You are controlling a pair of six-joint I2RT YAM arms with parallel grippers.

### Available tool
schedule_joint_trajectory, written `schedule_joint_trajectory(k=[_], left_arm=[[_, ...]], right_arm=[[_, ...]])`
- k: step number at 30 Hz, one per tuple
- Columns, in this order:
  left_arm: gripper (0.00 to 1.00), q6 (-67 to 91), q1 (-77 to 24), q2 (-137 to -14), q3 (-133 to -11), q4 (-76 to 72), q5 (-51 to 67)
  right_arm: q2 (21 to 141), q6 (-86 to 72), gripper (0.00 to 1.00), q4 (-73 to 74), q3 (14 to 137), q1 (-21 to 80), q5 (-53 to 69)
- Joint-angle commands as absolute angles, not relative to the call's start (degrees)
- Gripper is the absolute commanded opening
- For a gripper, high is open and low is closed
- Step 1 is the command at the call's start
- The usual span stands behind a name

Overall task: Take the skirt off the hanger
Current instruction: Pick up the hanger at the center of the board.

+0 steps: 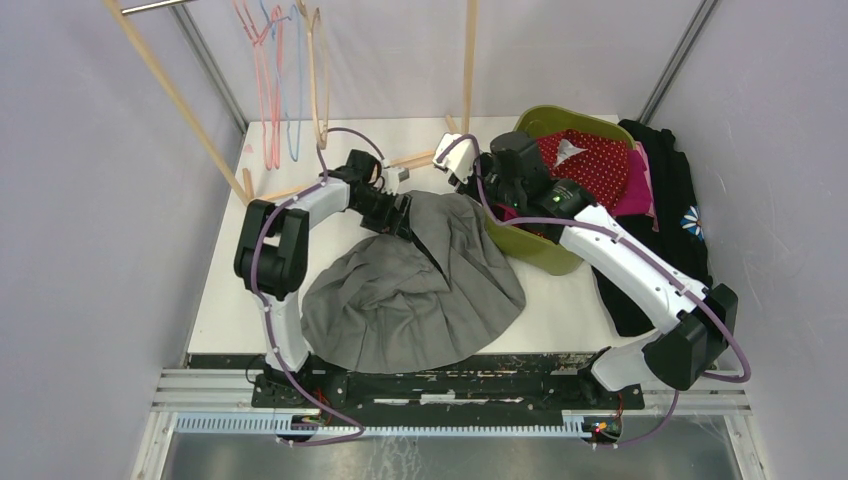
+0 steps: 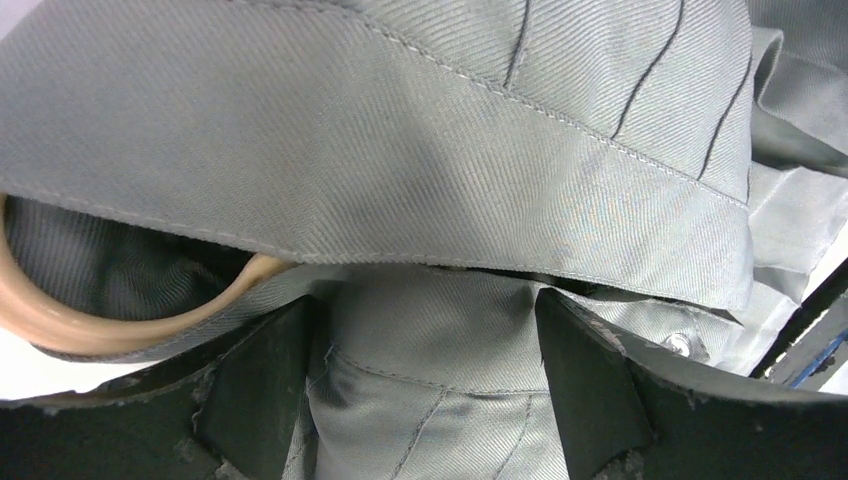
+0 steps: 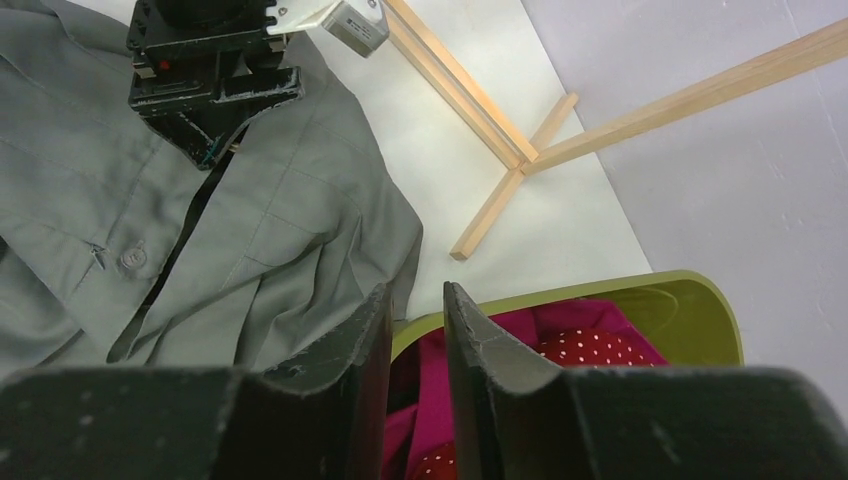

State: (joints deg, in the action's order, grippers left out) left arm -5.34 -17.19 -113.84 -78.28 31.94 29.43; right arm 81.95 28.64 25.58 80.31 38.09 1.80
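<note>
The grey skirt [image 1: 410, 290] lies spread in a rumpled fan over the middle of the white table [image 1: 560, 310], with its waistband at the upper end of the heap, towards the centre of the overhead view.

The left gripper [image 2: 420, 330] sits at that waistband. In its wrist view the two dark fingers [image 2: 260, 390] stand wide apart at the bottom of the frame. Grey cloth fills the space between them but is not pinched. The stitched waistband runs across the frame just above the fingertips. At lower left a pale, curved piece of the hanger [image 2: 90, 325] runs in under the band, so the skirt is not yet off it.

The right gripper [image 3: 415, 300] hangs over the near rim of the green basket [image 1: 530, 250], which touches the skirt's right edge. Its fingers are almost together, with only a narrow slit between them and nothing held. Through the slit show the basket rim and magenta cloth.

A red dotted garment [image 1: 590, 160] lies in the basket. A black garment [image 1: 670, 190] lies just right of it.

A wooden rack [image 1: 170, 90] stands at the upper left, with spare hangers [image 1: 272, 90] dangling from it.
</note>
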Motion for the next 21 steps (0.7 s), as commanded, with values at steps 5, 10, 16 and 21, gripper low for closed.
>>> schedule_joint_trajectory(k=[5, 10, 16, 21], left_arm=[[0.36, -6.9, -21.0, -117.6, -76.6, 34.2, 37.4], [0.03, -5.5, -21.7, -116.5, -77.2, 33.7, 32.9], [0.03, -3.6, -21.2, -105.1, -81.0, 34.3, 11.3], [0.03, -7.5, -21.2, -95.6, -85.0, 35.1, -5.6]], right_arm=[[79.1, 27.6, 0.31, 24.3, 80.2, 37.9, 3.5], [78.7, 27.6, 0.3, 24.3, 80.0, 37.9, 3.6], [78.8, 27.6, 0.3, 24.1, 79.8, 37.8, 3.7], [79.3, 27.3, 0.3, 23.9, 79.8, 37.9, 4.2]])
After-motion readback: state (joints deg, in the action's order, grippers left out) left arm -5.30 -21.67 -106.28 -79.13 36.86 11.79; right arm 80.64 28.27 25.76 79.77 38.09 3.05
